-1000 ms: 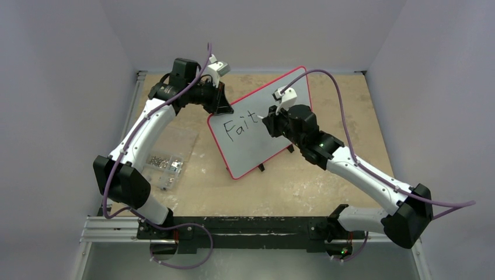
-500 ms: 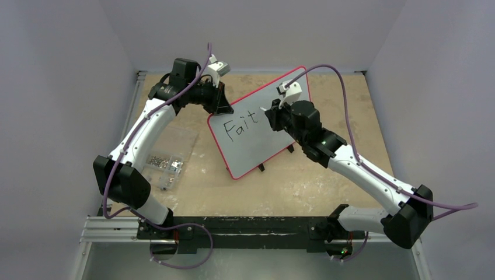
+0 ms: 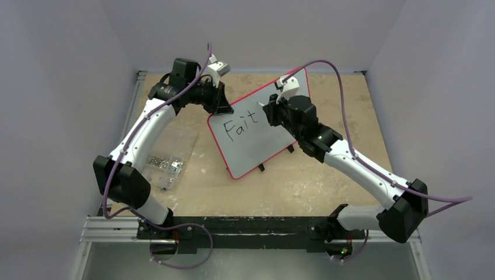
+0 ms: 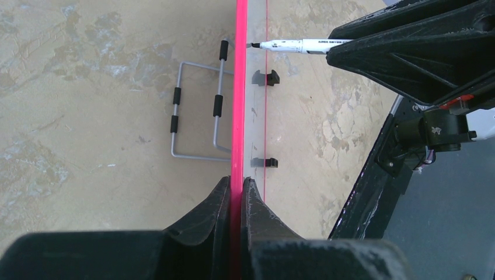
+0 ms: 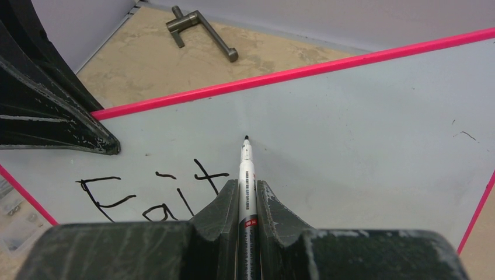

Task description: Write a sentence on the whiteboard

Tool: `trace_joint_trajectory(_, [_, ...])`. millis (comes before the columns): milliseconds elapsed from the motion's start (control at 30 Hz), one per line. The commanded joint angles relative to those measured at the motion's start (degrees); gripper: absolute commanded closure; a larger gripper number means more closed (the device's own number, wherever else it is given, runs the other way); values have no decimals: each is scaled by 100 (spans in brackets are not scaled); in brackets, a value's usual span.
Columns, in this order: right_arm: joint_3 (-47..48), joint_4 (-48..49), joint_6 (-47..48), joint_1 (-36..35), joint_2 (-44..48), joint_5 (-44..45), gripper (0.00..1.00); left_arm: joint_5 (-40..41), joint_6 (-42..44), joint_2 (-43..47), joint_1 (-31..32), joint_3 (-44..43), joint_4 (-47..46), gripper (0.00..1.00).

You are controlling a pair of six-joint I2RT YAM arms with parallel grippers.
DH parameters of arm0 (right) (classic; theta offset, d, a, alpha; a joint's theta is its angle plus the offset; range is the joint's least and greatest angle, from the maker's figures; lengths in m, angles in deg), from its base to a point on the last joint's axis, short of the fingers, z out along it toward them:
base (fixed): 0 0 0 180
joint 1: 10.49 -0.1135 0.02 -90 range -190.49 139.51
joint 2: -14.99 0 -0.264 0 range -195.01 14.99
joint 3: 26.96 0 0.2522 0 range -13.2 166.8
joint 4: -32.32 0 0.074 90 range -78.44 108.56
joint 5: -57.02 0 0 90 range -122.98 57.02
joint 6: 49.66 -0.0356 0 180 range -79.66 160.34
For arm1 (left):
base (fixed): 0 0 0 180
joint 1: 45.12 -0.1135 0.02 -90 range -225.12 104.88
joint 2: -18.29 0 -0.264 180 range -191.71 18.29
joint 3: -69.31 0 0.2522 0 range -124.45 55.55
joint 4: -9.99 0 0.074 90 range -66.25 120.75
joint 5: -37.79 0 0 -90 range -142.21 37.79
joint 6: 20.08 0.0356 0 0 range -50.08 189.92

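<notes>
The board (image 3: pixel 262 146) stands propped on small black feet (image 3: pixel 261 167) near the middle of the table (image 3: pixel 327 175), turned at an angle, its red rim running round a glossy white face. The left pincer (image 3: pixel 220 105) is clamped on the board's upper left rim; in the left wrist view its two fingers (image 4: pixel 222 192) press the red edge (image 4: pixel 239 87) from both sides, with no gap showing. The right pincer (image 3: pixel 269 112) is closed on a marker (image 5: pixel 247 166), which lies gripped in the groove between the fingers, its black tip pointing out at the white face (image 5: pixel 350 134). The tip sits just right of the lettering (image 5: pixel 152 192) and a little above it – whether it touches the surface I cannot tell. From the left wrist the marker (image 4: pixel 297 45) comes in level from the right, its tip right at the board's face. The lettering (image 3: pixel 242 125) reads "Fait" in thin, uneven black strokes, on the upper left part of the board. Behind the board a wire stand (image 4: pixel 195 114) lies flat on the table, and a metal handle (image 5: pixel 201 26) lies beyond the top rim. A clear box (image 3: pixel 166 157) of small parts lies on the table to the left – well apart from the board.
</notes>
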Motion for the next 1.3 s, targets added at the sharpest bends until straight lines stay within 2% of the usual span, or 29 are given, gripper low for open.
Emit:
trace_joint_trajectory(0, [-11, 266, -40, 26, 79, -60, 100, 348, 316, 212, -20, -45, -266, 100])
trace_joint_trajectory(567, [-1189, 241, -356, 26, 544, -173, 100, 362, 312, 220, -20, -54, -258, 100])
trace_joint_trajectory(1267, [-179, 92, -84, 34, 113, 188, 100, 310, 303, 213, -21, -54, -264, 100])
